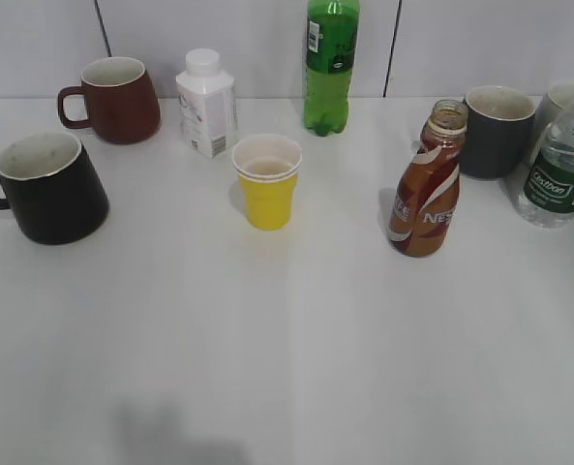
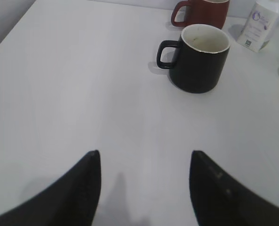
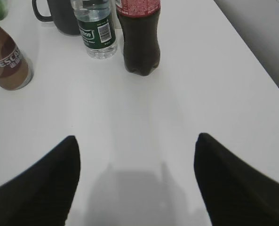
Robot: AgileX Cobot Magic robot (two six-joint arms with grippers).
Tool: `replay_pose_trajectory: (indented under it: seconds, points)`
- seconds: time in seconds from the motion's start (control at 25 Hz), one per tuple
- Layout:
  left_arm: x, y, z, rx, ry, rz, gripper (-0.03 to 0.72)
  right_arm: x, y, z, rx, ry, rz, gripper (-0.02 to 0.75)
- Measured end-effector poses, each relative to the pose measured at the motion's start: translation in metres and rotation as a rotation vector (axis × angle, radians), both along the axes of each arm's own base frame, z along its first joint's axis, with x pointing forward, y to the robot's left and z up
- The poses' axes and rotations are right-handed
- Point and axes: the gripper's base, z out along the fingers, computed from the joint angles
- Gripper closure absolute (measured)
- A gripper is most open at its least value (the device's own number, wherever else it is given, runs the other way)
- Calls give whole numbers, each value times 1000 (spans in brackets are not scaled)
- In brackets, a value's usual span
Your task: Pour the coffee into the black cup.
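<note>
The brown Nescafe coffee bottle (image 1: 426, 186) stands capless at the right of the white table; its lower part also shows in the right wrist view (image 3: 7, 63). The black cup (image 1: 46, 187) stands upright at the far left, handle to the left, and also shows in the left wrist view (image 2: 198, 57). My left gripper (image 2: 144, 157) is open and empty above bare table, well short of the black cup. My right gripper (image 3: 137, 141) is open and empty above bare table, short of and to the right of the coffee bottle. Neither gripper shows in the exterior view.
A maroon mug (image 1: 115, 98), a white carton bottle (image 1: 206, 103), a green soda bottle (image 1: 330, 64) and a dark grey mug (image 1: 497, 130) stand along the back. A yellow cup (image 1: 267, 180) stands mid-table. A clear water bottle (image 1: 560, 170) and a dark cola bottle (image 3: 138, 35) stand at the right.
</note>
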Motion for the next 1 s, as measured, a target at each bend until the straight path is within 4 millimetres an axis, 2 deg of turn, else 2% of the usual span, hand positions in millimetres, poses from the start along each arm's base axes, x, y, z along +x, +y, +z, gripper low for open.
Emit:
replay_pose_trajectory:
  seconds: [0.68,0.88,1.0]
  points:
    - [0,0,0,5,2,4,237,0,0,0,0,0,0,150]
    - [12,3,7,44,16,23,237,0,0,0,0,0,0,150]
    - [28,4,18,80,-30,26,237,0,0,0,0,0,0,150]
